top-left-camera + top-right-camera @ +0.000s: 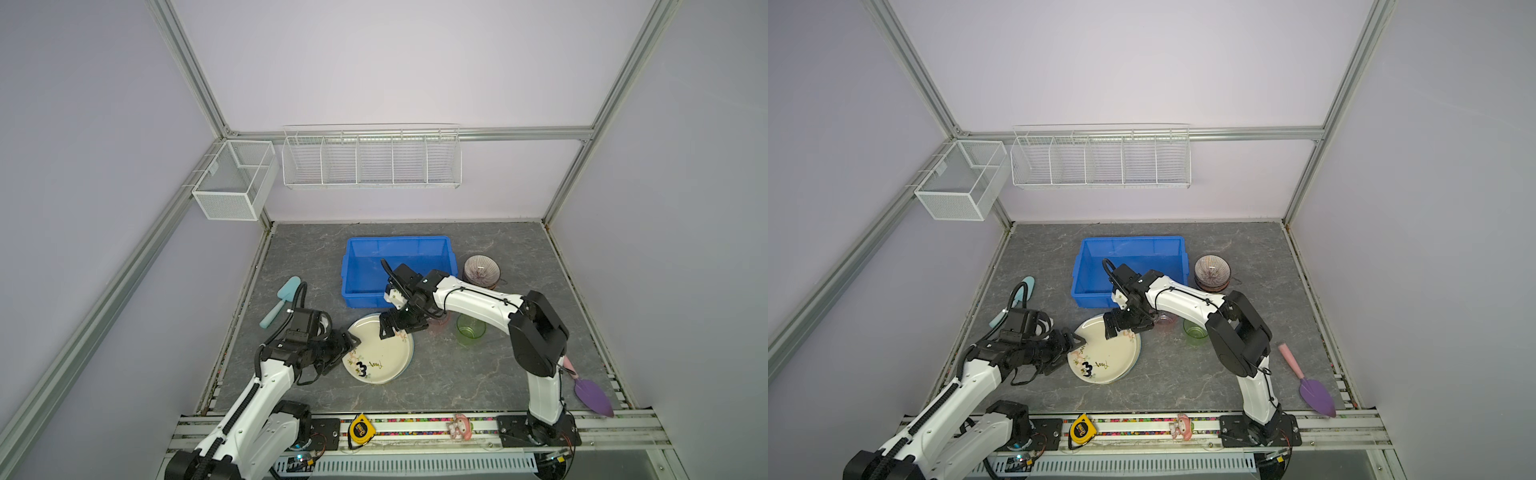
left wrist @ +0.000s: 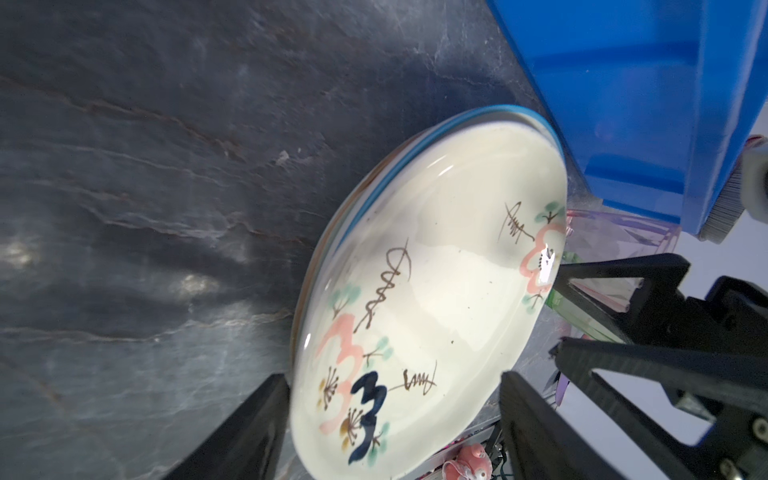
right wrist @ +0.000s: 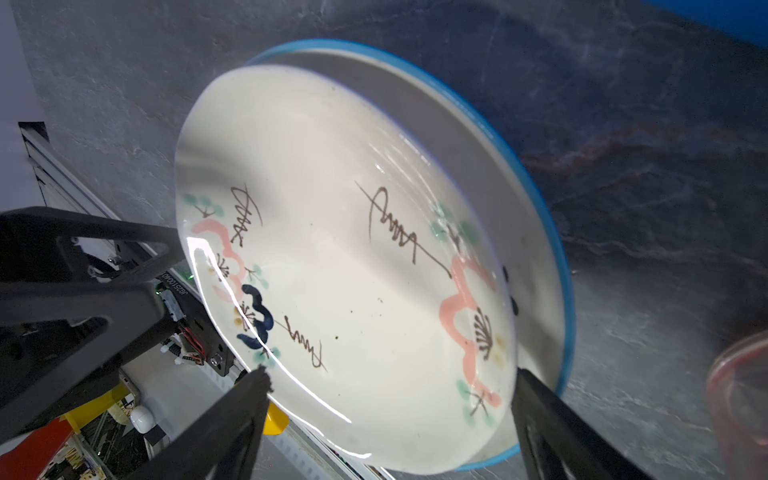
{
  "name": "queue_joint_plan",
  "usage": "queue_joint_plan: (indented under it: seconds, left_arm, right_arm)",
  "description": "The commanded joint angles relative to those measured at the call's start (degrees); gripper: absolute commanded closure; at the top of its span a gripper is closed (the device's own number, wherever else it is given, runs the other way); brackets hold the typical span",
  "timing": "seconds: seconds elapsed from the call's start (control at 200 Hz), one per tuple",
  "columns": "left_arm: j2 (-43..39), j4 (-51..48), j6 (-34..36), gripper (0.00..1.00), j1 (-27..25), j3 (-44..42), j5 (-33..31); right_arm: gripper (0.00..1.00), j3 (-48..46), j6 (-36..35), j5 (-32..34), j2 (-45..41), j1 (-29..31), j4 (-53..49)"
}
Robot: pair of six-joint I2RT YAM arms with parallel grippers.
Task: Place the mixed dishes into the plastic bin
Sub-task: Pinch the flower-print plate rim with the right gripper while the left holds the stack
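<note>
A cream floral plate (image 1: 386,353) (image 1: 1113,353) lies tilted on a blue-rimmed plate (image 3: 536,208) in front of the empty blue bin (image 1: 353,266). My left gripper (image 1: 351,349) (image 2: 395,376) is open, its fingers straddling the cream plate's left rim from above. My right gripper (image 1: 401,328) (image 3: 390,374) is open wide over the plate's far rim, fingertips close to the edge on both sides. Stacked patterned bowls (image 1: 481,270) sit to the right of the bin. A green cup (image 1: 471,329) and a pink cup (image 1: 1163,320) stand by the right arm.
A teal scoop (image 1: 280,301) lies at the left and a purple scoop (image 1: 592,392) at the front right. White wire baskets (image 1: 235,178) (image 1: 372,160) hang on the back walls. A yellow tape measure (image 1: 360,430) and a pink toy (image 1: 459,426) rest on the front rail.
</note>
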Motion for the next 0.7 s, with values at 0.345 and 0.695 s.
queue_joint_plan:
  seconds: [0.345,0.695]
  left_arm:
    - [-6.24,7.65,-6.63,0.24,-0.24,-6.5,1.9]
    - [-10.88,3.57,-7.34,0.29,-0.23,-4.75,0.24]
  right_arm:
    - [0.08,-1.54,1.39,-5.49,1.33,0.7,4.07]
    - [0.08,-1.47,1.13,-5.64,1.74,0.92,4.06]
